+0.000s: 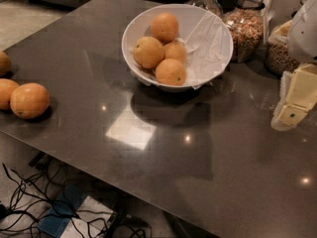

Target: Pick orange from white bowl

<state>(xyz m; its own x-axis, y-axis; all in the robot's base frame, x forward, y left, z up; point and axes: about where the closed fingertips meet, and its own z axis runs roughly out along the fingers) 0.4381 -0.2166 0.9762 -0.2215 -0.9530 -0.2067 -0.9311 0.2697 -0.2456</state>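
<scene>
The white bowl (218, 29) stands at the back middle of the dark table, lined with crumpled white paper. Several oranges lie in its left half; the nearest orange (170, 72) sits at the front, with others behind it (148, 52) (164, 27). My gripper (292, 105) is at the right edge of the view, over the table, well to the right of the bowl and a little nearer than it. It holds nothing that I can see.
Three loose oranges (29, 100) lie at the table's left edge. Glass jars of grains (245, 29) stand behind and right of the bowl. The table's front edge (99, 168) runs diagonally; cables lie on the floor (59, 207) below.
</scene>
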